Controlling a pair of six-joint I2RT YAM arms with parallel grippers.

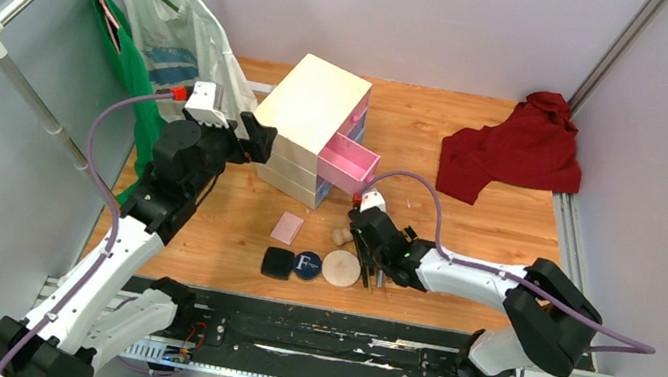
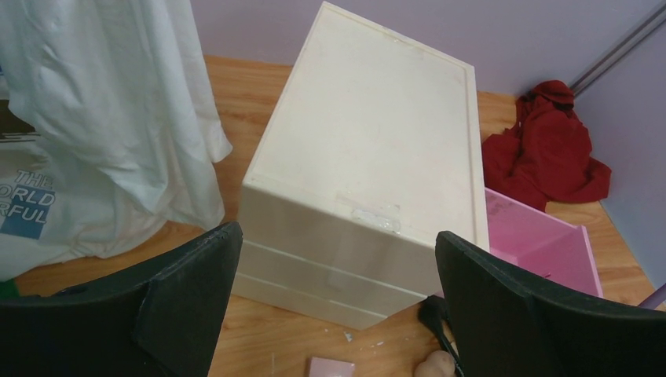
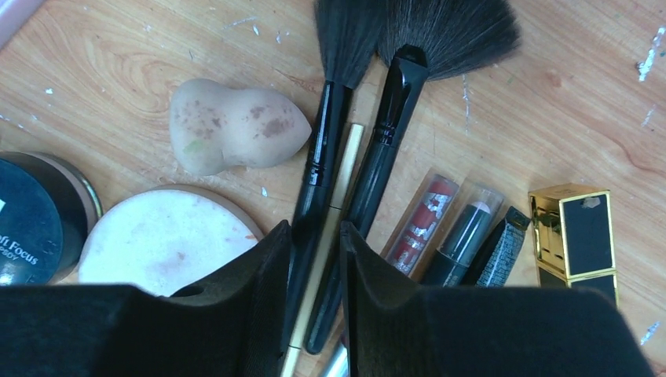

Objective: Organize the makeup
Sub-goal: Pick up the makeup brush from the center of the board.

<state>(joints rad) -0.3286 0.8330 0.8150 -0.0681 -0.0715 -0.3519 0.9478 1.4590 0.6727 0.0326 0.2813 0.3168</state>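
On the table in front of the cream chest [image 1: 311, 114] lie the makeup pieces: a pink square [image 1: 287, 228], a black square compact [image 1: 277, 263], a round navy compact [image 1: 306, 265], a beige puff [image 1: 341, 268] and a beige sponge [image 3: 236, 126]. My right gripper [image 3: 316, 236] is low over the table. Its jaws are closing just over two black brushes [image 3: 393, 102] and a gold pencil [image 3: 345, 173], which lie flat. To their right lie a red tube [image 3: 420, 220] and a black-gold lipstick [image 3: 577, 236]. My left gripper [image 2: 338, 236] hangs wide open beside the chest [image 2: 369, 133], holding nothing.
The chest's pink drawer [image 1: 349, 163] is pulled out toward the right arm. A red cloth [image 1: 515, 148] lies at the back right. White and green bags [image 1: 168, 31] hang from the rail at the left, close to the left arm.
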